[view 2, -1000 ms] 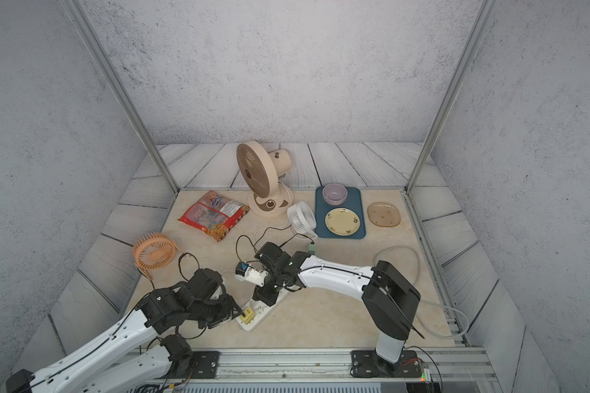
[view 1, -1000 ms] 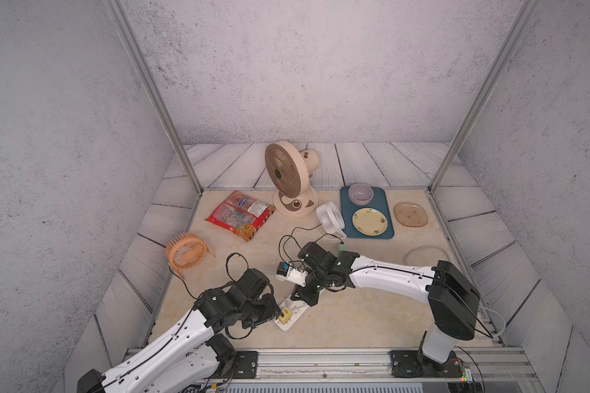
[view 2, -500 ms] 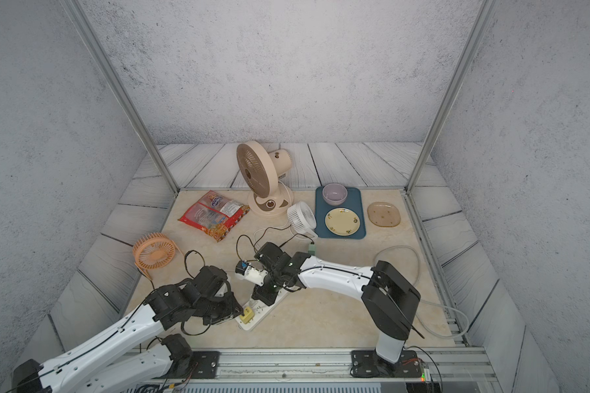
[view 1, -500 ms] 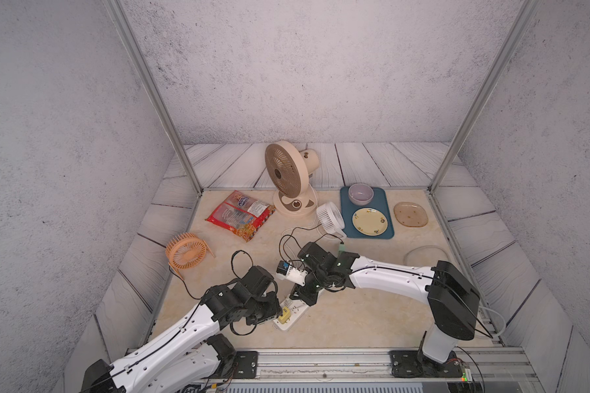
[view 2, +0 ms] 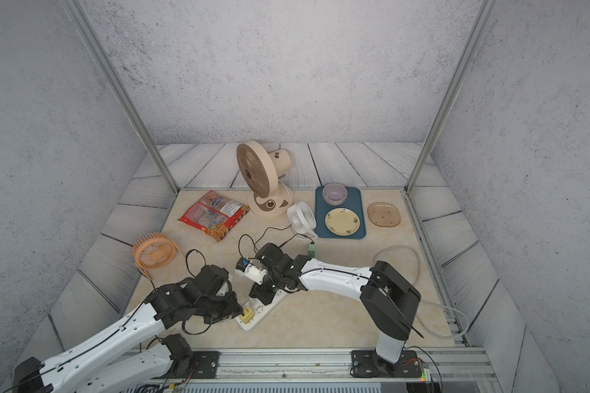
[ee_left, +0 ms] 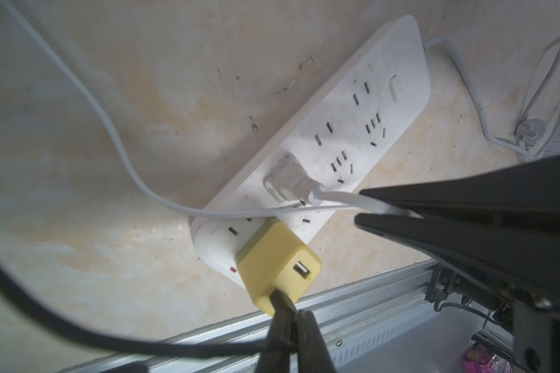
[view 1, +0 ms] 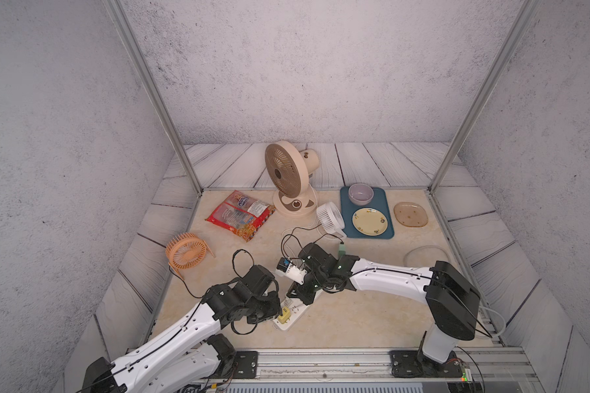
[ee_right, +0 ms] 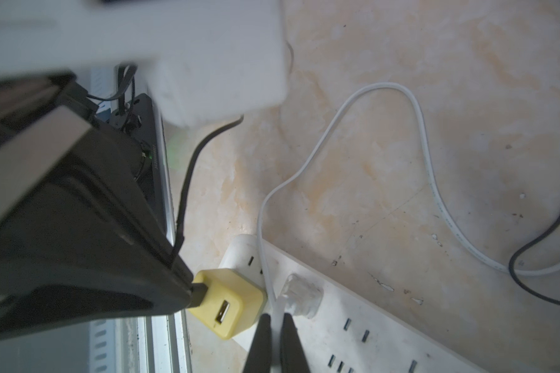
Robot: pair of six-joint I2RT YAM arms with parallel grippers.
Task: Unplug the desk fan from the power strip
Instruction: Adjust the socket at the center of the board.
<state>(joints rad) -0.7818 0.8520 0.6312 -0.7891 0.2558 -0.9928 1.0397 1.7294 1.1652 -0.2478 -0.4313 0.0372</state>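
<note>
Your right end effector (ee_right: 274, 318) pinches the flat white cord (ee_right: 385, 84) beside its white plug (ee_right: 301, 295) on the long white plastic power strip (ee_left: 392, 64), lying diagonal near the worktop (view 1: 355, 316) front. Your left end effector (ee_left: 290, 306) clamps a black lead (ee_right: 188, 181) at the strip's end.

No text can be read for certain.
- Red snack bag (view 1: 241, 215): blue oval logo and white label panel, lettering too small in both top views.
- Black box (ee_right: 152, 158): pale edge lettering, blurred.
- Power strip (ee_left: 385, 106): nothing legible.
</note>
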